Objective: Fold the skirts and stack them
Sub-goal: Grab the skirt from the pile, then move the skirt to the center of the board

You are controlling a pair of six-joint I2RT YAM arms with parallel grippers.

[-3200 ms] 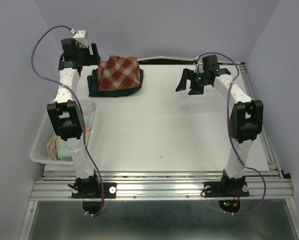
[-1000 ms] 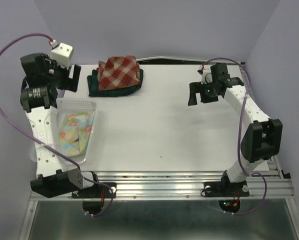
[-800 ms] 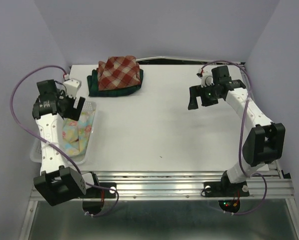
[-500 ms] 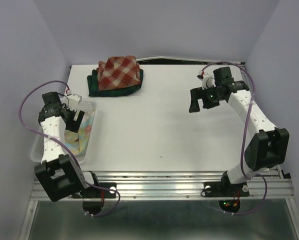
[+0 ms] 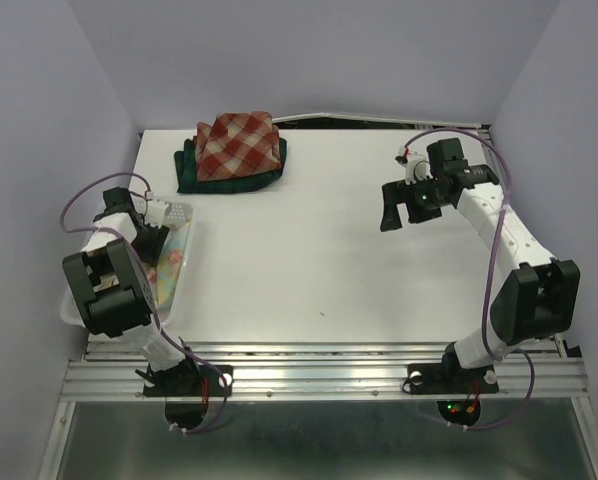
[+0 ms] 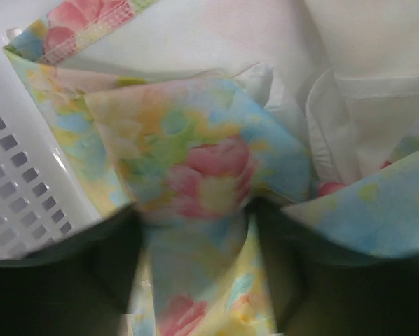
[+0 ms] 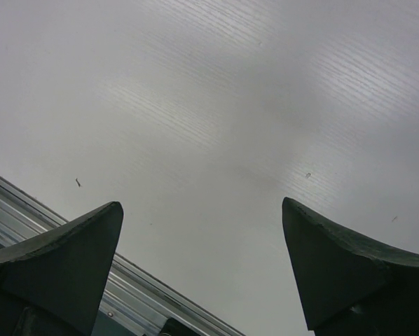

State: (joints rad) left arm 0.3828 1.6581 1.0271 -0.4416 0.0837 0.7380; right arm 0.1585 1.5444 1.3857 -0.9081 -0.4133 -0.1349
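Left wall: the purple wall rises close beside the basket's outer side.
Basket: the white mesh basket sits at the table's left edge, its long side running along that edge.
Floral skirt: the pastel yellow-blue skirt lies bunched inside the basket, its folds against the mesh wall.
Left gripper: the left gripper reaches down into the basket. Its fingers stand on either side of a raised fold, and the cloth fills the gap. I cannot tell whether they press it firmly.
Stack: the red-and-cream plaid skirt lies folded on the dark green-navy plaid skirt, near the far edge and left of centre. The green cloth shows along the left and near sides.
Table: the white table stretches bare between basket, stack and right arm, down to the near rail.
Right gripper: the right gripper hangs over the far right part of the table. Its jaws are spread wide, with only tabletop between them.
Near edge: a metal rail borders the surface at the lower left in the right wrist view.
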